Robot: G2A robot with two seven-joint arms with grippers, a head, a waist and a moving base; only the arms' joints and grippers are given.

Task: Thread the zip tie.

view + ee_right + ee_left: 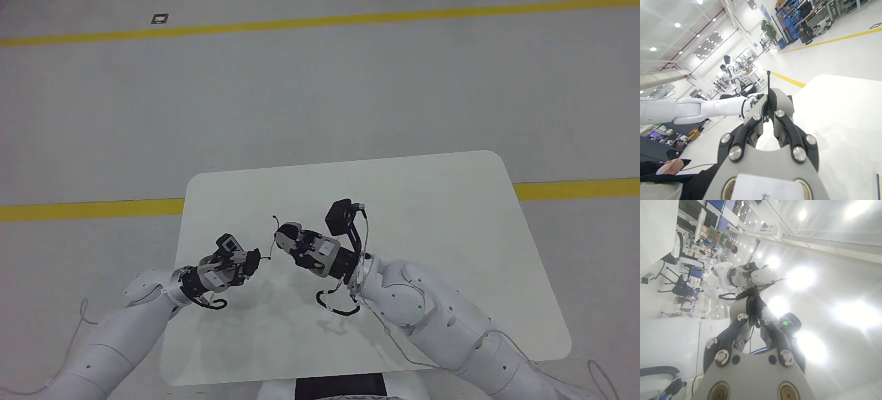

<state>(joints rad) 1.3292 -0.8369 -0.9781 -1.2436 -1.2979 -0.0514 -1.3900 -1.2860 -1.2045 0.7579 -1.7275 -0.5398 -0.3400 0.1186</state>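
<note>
One black zip tie (768, 83) hangs above the white table (450, 200), pinched in the closed right gripper (769, 95), with its strap rising past the fingertips. The left gripper (753, 298) meets it tip to tip, fingers pressed together on the tie's thin strand. Ceiling glare there hides where that strand ends.
</note>
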